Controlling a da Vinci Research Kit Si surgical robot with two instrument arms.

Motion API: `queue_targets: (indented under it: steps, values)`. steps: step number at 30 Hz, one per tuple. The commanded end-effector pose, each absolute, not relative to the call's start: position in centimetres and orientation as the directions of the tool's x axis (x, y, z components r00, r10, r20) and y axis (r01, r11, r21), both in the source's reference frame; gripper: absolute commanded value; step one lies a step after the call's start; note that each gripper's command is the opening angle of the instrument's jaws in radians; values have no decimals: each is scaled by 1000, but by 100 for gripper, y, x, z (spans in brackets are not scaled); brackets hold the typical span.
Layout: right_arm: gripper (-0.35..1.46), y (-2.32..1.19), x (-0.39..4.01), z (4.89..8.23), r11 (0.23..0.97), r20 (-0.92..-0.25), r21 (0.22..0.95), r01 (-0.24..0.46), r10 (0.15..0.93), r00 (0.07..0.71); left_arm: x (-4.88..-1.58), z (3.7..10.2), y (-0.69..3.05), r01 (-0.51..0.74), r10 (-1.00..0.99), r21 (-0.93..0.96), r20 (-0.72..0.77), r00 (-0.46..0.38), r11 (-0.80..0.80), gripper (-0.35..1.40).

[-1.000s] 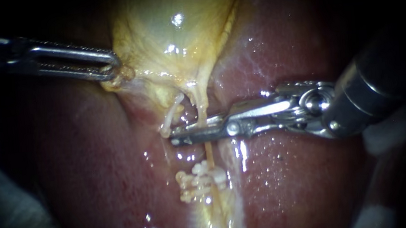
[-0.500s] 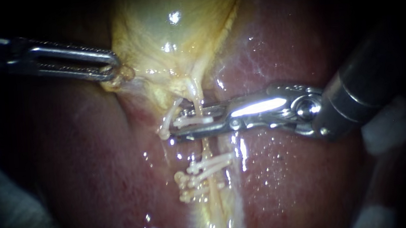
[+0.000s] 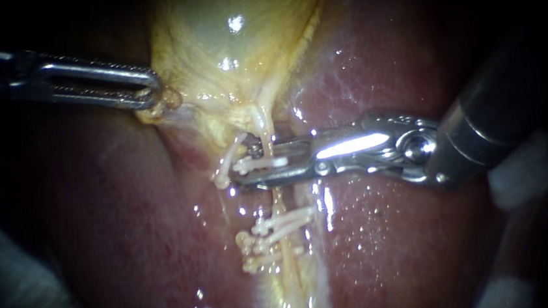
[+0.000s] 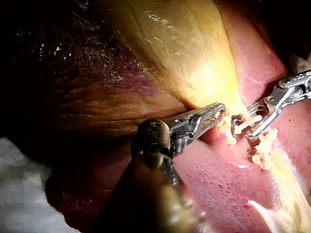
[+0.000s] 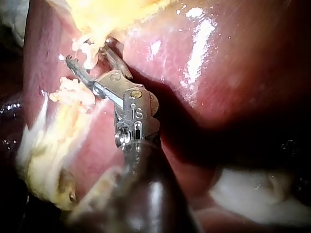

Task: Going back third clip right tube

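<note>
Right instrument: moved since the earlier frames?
Yes. The right instrument has opened its jaws around a clip on the tube, then edged slightly back along its shaft, judged against that clip.

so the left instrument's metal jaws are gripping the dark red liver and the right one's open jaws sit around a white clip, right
Not the liver: the endoscope view shows the left instrument gripping the edge of the pale yellow gallbladder. The right instrument's open jaws do sit around a white clip on the thin yellowish tube.
</note>
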State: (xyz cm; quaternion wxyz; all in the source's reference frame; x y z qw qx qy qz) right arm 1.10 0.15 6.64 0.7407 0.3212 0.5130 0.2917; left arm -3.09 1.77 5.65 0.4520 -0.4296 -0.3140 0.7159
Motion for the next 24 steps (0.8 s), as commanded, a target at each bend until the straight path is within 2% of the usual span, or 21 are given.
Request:
queue_targets:
  steps: [1,5,11,20,24]
  values:
    - [46,14,108,663,650,-597,753,-102,741,308,-308,565,177,-376,917,-839,-332,-223,-395,-35]
    - [49,11,92,655,751,-694,653,-96,645,320,-306,565,176,-375,917,-839,-332,-223,-395,-35]
    - [50,8,65,637,832,-777,553,-46,535,332,-306,565,176,-375,917,-839,-332,-223,-395,-35]
    - [50,14,31,596,883,-824,469,11,434,364,-306,565,176,-375,916,-839,-332,-223,-395,-35]
    - [50,17,20,583,888,-825,459,22,416,382,-306,565,176,-375,916,-839,-332,-223,-395,-35]
